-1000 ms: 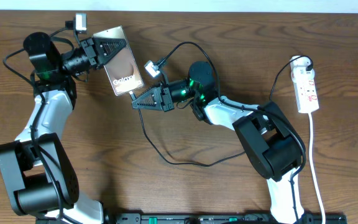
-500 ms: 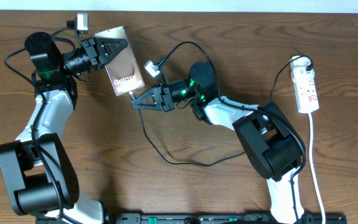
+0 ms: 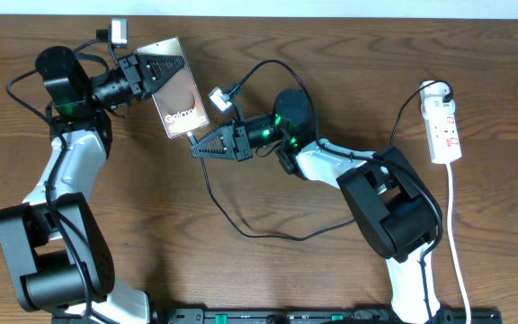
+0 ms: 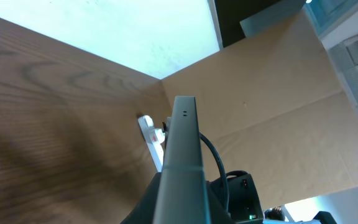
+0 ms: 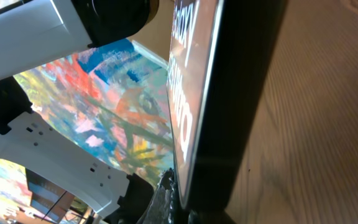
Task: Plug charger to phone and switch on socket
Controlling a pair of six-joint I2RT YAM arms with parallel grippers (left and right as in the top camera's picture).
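Observation:
The phone (image 3: 183, 101) is lifted at the back left, screen up, with my left gripper (image 3: 171, 66) shut on its far end. The left wrist view shows it edge-on (image 4: 182, 149) between the dark fingers (image 4: 146, 208). My right gripper (image 3: 196, 149) is shut, its tip at the phone's near end, where the charger (image 3: 209, 184) leaves as a thin black cable. That cable loops over the table toward the right arm. In the right wrist view the phone (image 5: 235, 93) fills the middle, and the plug tip is hidden beneath it. The white socket (image 3: 445, 126) lies at the far right.
A white lead (image 3: 455, 234) runs from the socket down the right edge. The socket (image 4: 151, 134) also shows small in the left wrist view. The right arm's base (image 3: 394, 211) stands right of centre, and the left arm's base (image 3: 52, 261) is at the front left.

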